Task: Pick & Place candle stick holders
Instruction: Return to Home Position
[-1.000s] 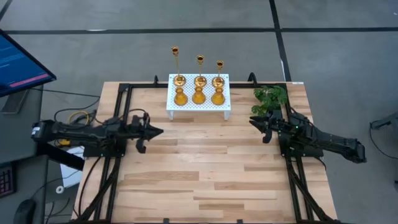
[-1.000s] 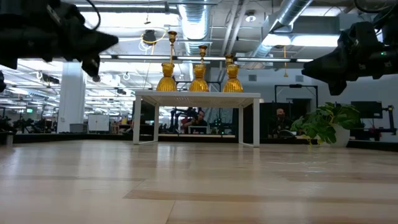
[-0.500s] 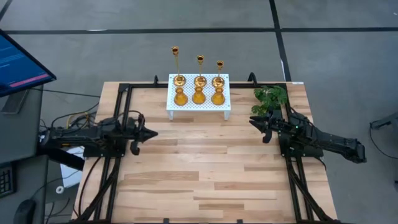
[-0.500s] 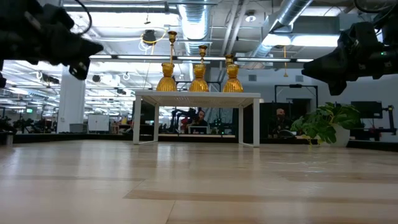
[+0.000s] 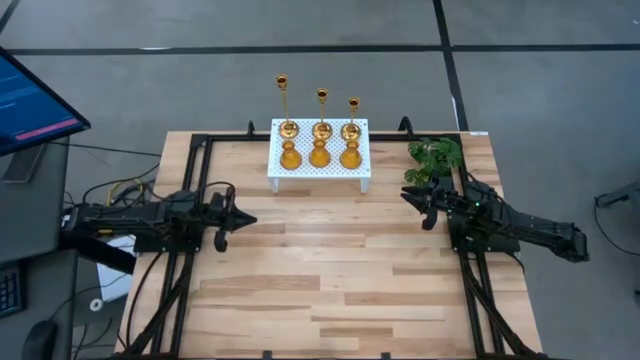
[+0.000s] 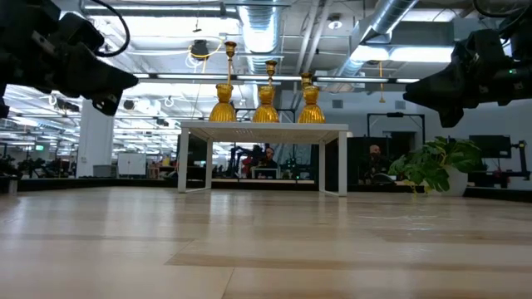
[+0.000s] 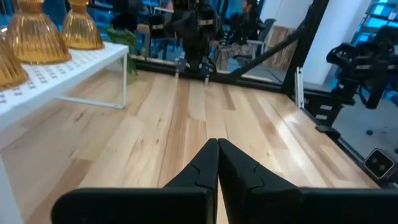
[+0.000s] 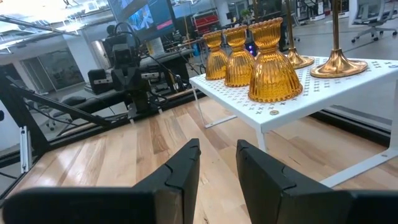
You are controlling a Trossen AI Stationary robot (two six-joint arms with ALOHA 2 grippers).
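Three brass candlesticks (image 5: 322, 112) stand in a row on their round bases at the back of a white perforated stand (image 5: 318, 172). Three amber bulb-shaped holders (image 5: 319, 155) sit in front of them, also seen in the right wrist view (image 8: 272, 68). My left gripper (image 5: 252, 219) hovers shut over the table's left part, pointing level toward the right, with nothing in it (image 7: 217, 144). My right gripper (image 5: 403, 194) hovers at the right, pointing level toward the stand. Its fingers (image 8: 217, 149) stand open with nothing between them.
A green leafy plant (image 5: 437, 156) stands at the far right corner, just behind my right gripper. The stand sits at the far edge on four thin legs (image 6: 208, 166). Bare wooden tabletop (image 5: 330, 270) stretches between the two arms and toward the near edge.
My left gripper has drawn back a little toward the table's left edge and sunk lower, tipping as it went, and it has stayed shut. The right arm and the pieces on the stand have kept still.
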